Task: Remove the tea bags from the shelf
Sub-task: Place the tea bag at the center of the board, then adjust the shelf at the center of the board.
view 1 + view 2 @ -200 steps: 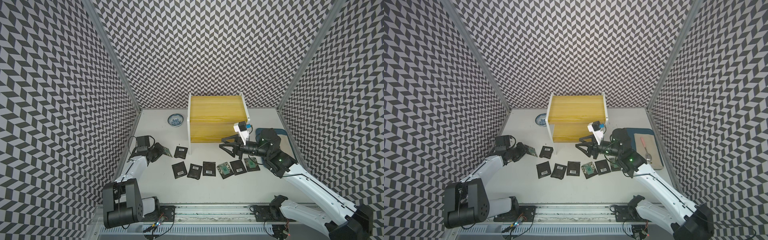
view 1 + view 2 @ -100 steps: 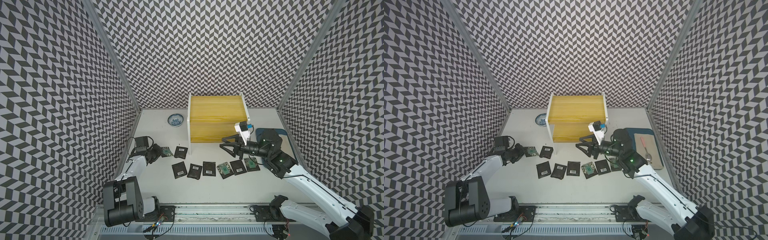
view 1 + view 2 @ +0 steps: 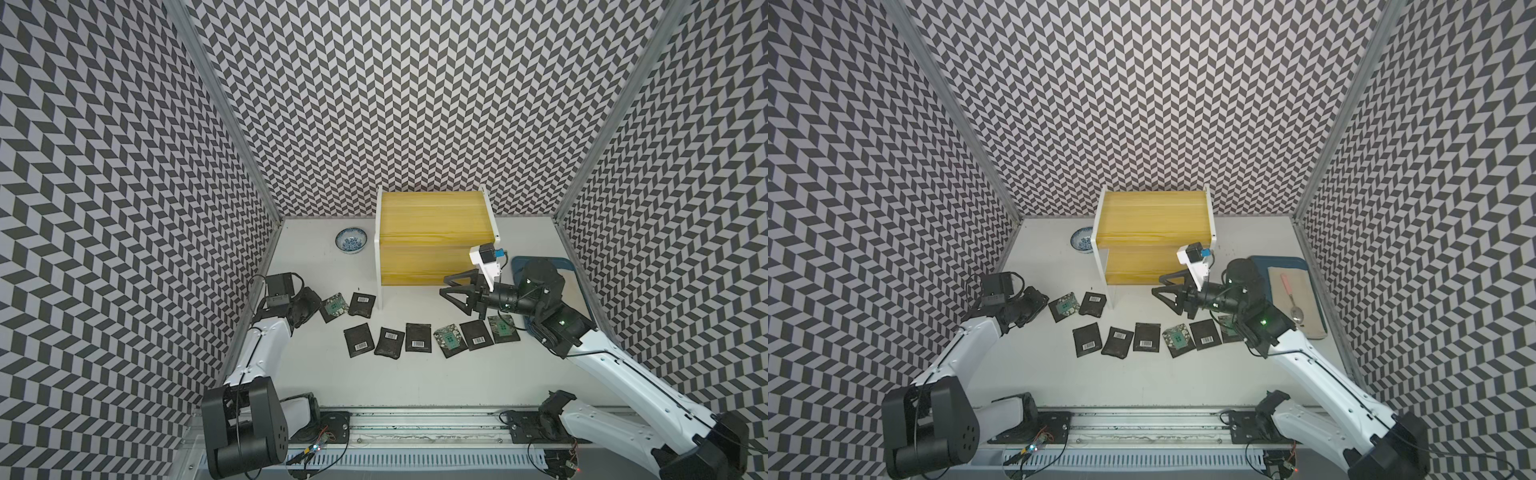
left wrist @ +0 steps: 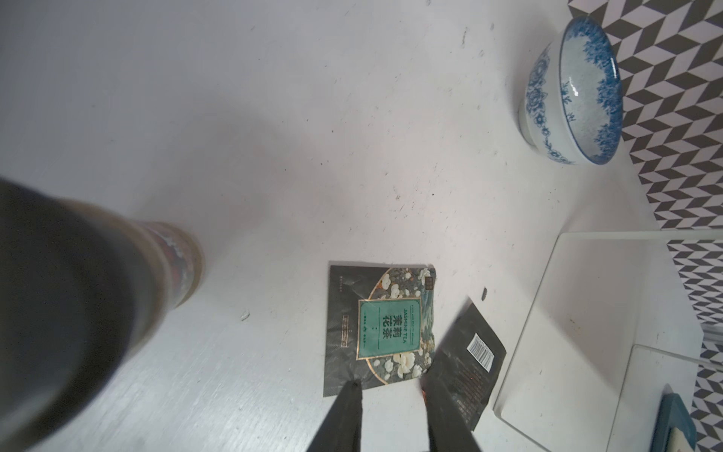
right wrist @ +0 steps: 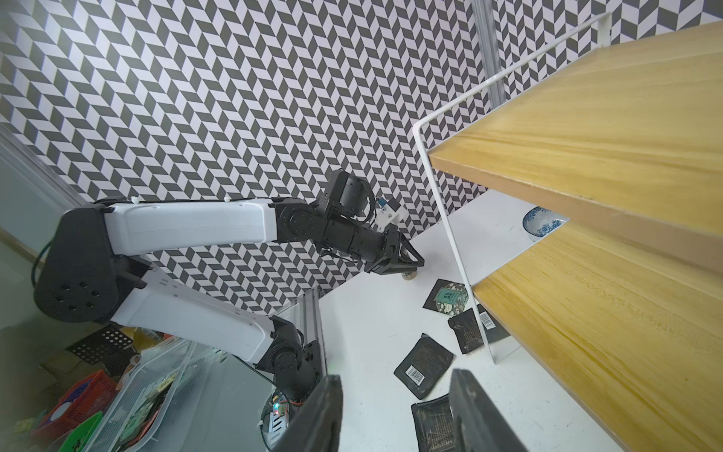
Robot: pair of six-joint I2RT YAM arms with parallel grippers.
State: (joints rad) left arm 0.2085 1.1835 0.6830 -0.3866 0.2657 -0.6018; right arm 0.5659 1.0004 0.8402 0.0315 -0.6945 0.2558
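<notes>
The shelf [image 3: 432, 232] [image 3: 1154, 220] stands at the back of the table, and both yellow boards [image 5: 606, 332] look bare. Several tea bags lie flat on the table in front of it, in a row [image 3: 418, 337] [image 3: 1146, 337]. A green-faced tea bag [image 3: 334, 305] [image 4: 391, 325] lies beside a black one [image 3: 362, 304] [image 4: 465, 352] at the left. My left gripper [image 3: 316, 308] [image 4: 391, 391] is open just short of the green bag's edge, holding nothing. My right gripper [image 3: 444, 286] [image 5: 395, 379] hovers open and empty by the shelf's front right corner.
A blue-and-white bowl [image 3: 351, 240] [image 4: 571, 90] sits left of the shelf near the back wall. A dark blue tray [image 3: 1287, 262] with a cloth and a pink-handled spoon [image 3: 1291, 299] lies at the right, under the right arm. Chevron walls enclose three sides.
The left gripper brought the green tea bag down onto the table beside the black one and opened, letting it go. The right arm has hardly moved.
</notes>
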